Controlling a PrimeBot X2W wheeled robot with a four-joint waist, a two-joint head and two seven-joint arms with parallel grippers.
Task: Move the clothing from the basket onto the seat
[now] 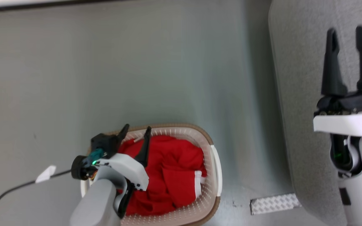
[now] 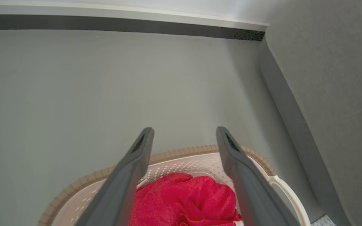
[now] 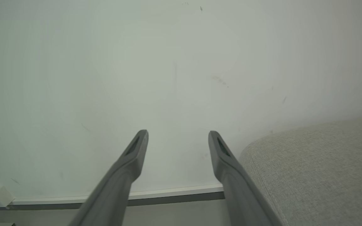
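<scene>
L tool (image 1: 138, 127) hangs over the basket (image 1: 214, 150), left side, fingers spread wide, nothing gripped. It's lined up for a drop into the pile, I'd say. Basket sits on the floor (image 1: 137, 62), and the red clothing (image 1: 168, 163) is heaped inside in folds, white panel at its right edge; none moved yet. Seat (image 1: 297, 62) stands apart, to the right. R tool (image 1: 346, 30) is parked above it, wide open, empty, prob. waiting.

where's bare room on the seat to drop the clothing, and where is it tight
The seat is bare across its visible stretch, from its rounded edge to the right gripper. The floor beyond the basket is bare too. Tight: inside the basket, heaped with clothing, the open left gripper over it.
</scene>
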